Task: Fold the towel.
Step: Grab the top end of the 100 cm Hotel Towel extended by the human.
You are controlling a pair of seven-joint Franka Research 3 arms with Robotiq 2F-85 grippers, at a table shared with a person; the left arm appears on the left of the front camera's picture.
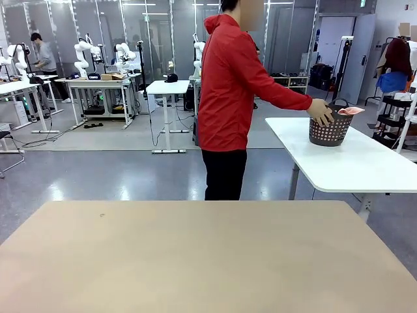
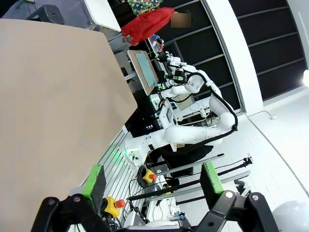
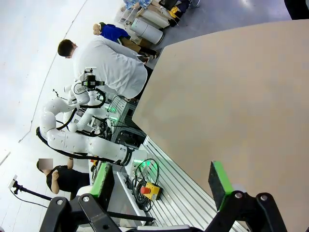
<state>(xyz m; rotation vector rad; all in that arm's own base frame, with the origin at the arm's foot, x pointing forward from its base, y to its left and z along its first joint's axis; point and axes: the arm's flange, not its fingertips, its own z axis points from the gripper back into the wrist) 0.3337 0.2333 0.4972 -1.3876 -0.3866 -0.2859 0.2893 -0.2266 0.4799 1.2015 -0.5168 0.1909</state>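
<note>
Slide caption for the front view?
Person touches a dark basket holding the towel on a white side table.

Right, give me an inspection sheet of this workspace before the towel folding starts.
Surface: beige table, bare.
Job's things: towel sits in the dark basket on the white side table, peeking over the rim; person's hand rests on the basket.
Clutter: nothing seen.
Grippers: left gripper open, holding nothing; right gripper open, holding nothing.
Cables: loose cables on the floor, far left.
Surroundings: person in a red jacket stands beyond the table, reaching to the basket.
</note>
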